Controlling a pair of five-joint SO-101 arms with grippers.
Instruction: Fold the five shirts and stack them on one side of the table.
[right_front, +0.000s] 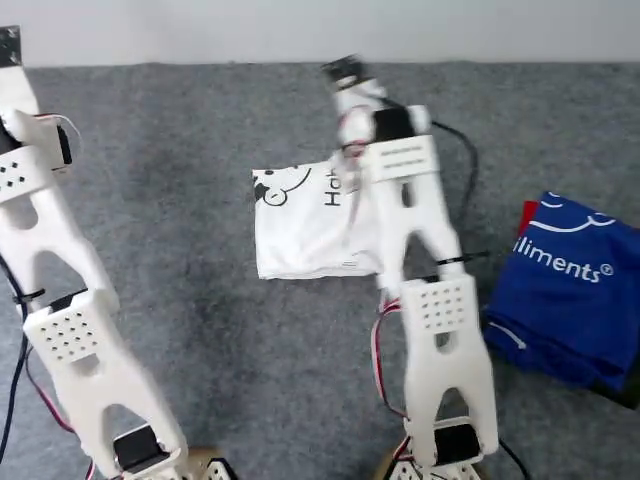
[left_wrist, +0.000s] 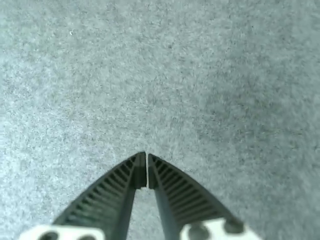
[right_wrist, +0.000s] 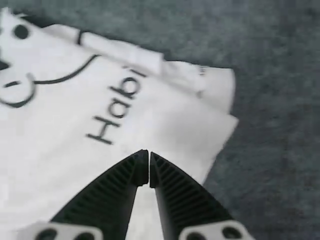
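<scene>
Done: a blue shirt (right_front: 570, 290) lies folded at the right side of the table (right_front: 200, 330), with a red shirt (right_front: 527, 215) showing as an edge beneath it, so a pile is started there.
In hand: the white shirt (right_front: 305, 230) lies in the middle, well apart from the pile. It looks folded into a rough rectangle, with one corner a little loose.
Left: by my reading, the white shirt has yet to go onto the pile. How many shirts the pile already holds cannot be told, so the count toward five is open.
Pile (the nearest thing to a container here): blue on top, red under it. A black or very dark shirt also shows beneath, at the lower right corner.
Right gripper (right_wrist: 148, 161): jaws closed tip to tip, over the white shirt near its printed edge. I cannot tell whether it touches the cloth, and nothing shows pinched between the jaws.
Left gripper (left_wrist: 147, 167): jaws closed and empty, over bare table at the far left, away from every shirt.
</scene>
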